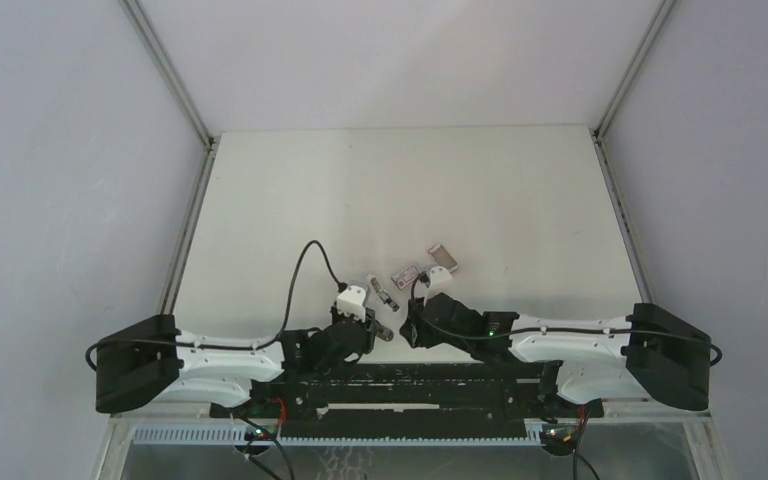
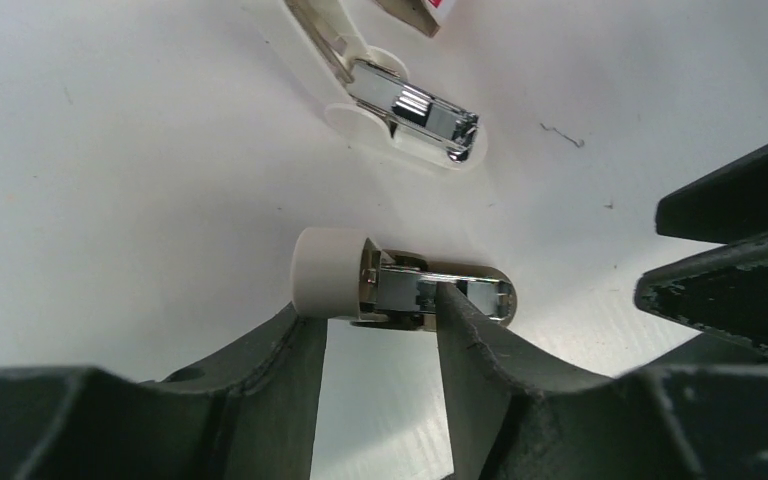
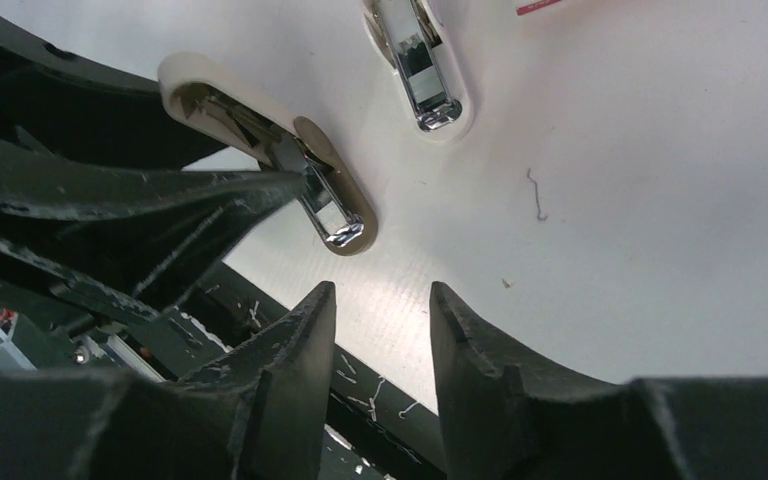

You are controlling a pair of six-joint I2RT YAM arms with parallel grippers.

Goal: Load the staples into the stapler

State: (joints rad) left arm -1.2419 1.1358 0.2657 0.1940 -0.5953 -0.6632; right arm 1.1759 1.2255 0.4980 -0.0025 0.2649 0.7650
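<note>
Both pincers stand apart. Your left pincer has its fingertips at a white-capped chrome stapler part in mid-frame, and a second stapler part lies above it. Your right pincer hovers over bare desk. The staples box — pink-red, white label — lies on the desk at the centre of the top view, just beyond both pincers.

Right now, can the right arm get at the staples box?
Probably yes. The right claw is open and empty, and the staples box lies just ahead of it on the table. The loose stapler part sits close beside that path, so it might get nudged.
</note>
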